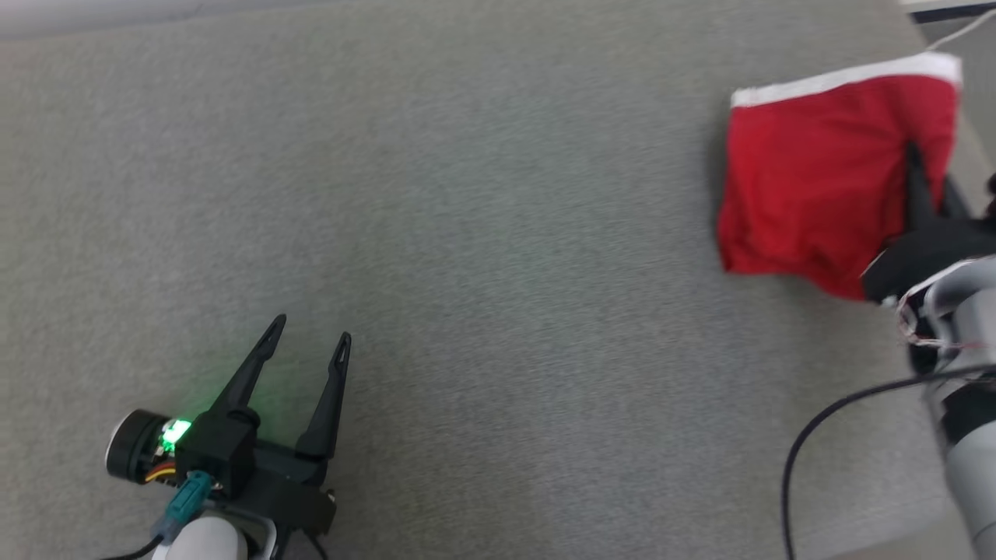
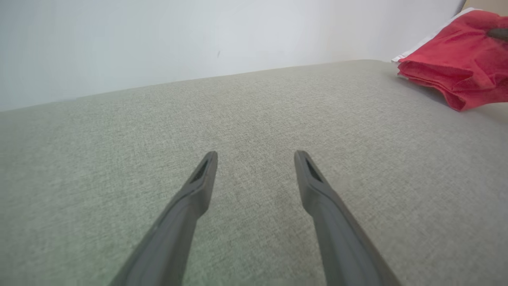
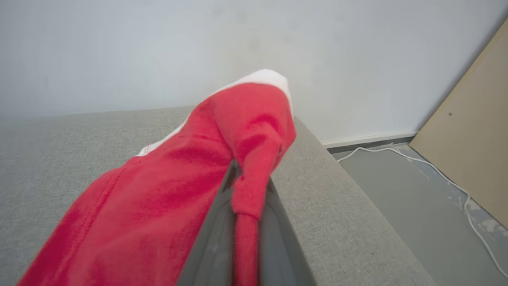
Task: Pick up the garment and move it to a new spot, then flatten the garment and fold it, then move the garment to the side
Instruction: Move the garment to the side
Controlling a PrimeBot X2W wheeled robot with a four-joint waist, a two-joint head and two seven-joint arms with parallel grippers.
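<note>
**Operator:** Head view?

**Spotter:** Your left gripper [image 1: 311, 330] sits low on the left over the bare grey surface [image 1: 498, 233], with its fingers spread wide and nothing between them. The garment [image 1: 817, 187] lies far right near the surface's edge. It is red with a white band along its far side. Your right gripper [image 1: 914, 167] reaches onto its right part, fingers pressed together with red cloth bunched around them.

**Operator:** Left wrist?

**Spotter:** You see the left gripper [image 2: 256, 155] gaping just above the surface, touching no cloth. The garment [image 2: 456, 75] is well apart, at the upper right, lying in folded layers with a pale wall [image 2: 198, 35] behind it.

**Operator:** Right wrist?

**Spotter:** Your right gripper [image 3: 248, 190] is clamped on a ridge of the garment [image 3: 178, 190]. A strip of red runs down between the two fingers. The cloth rises in a peak above the tips, white band on top, and the rest drapes down to the left. To the right, the surface ends, and a white cable [image 3: 436, 171] trails over the floor [image 3: 397, 190] beside a tan board [image 3: 472, 139].
</note>
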